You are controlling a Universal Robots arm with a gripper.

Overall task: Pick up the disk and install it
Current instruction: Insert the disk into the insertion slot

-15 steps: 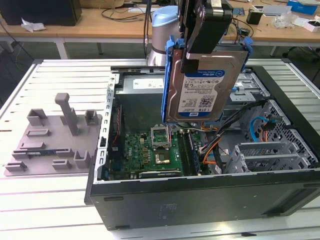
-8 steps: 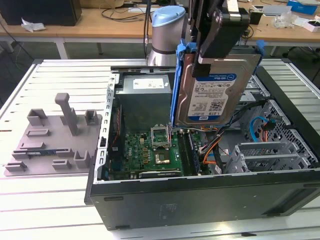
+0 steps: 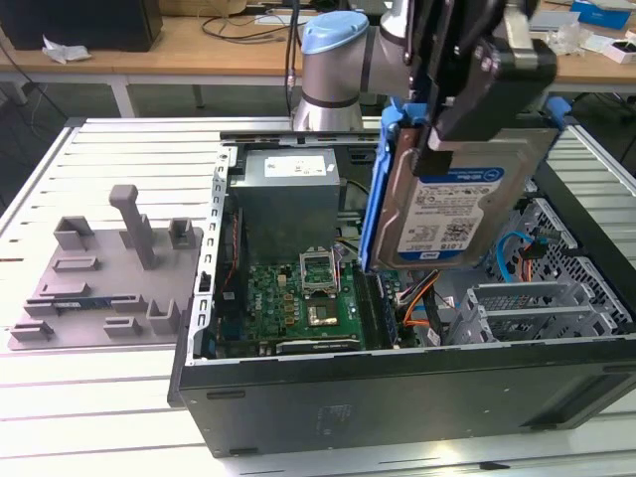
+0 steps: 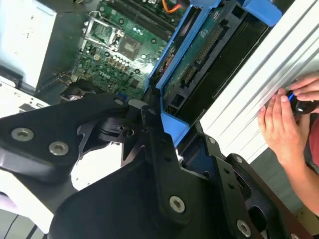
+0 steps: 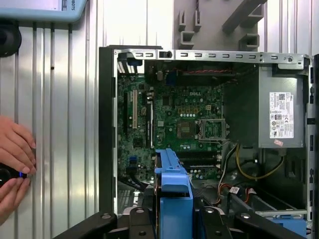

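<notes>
**Disk aloft over the open case**

I am gripping the disk (image 3: pixel 452 214) by its upper edge, the gripper (image 3: pixel 459 129) clamped on it. It is hanging upright in the exterior view's upper right, above the computer case (image 3: pixel 397 402).

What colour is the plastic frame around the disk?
Blue. The frame around the silver disk shows best in the exterior view.

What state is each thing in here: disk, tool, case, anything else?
disk: held in the air, upright on edge, over the open case.
tool: shut on the disk's top.
computer case: on its side, panel off, board exposed.
power supply: mounted inside the case.
hand: fingers on a small dark object.
</notes>
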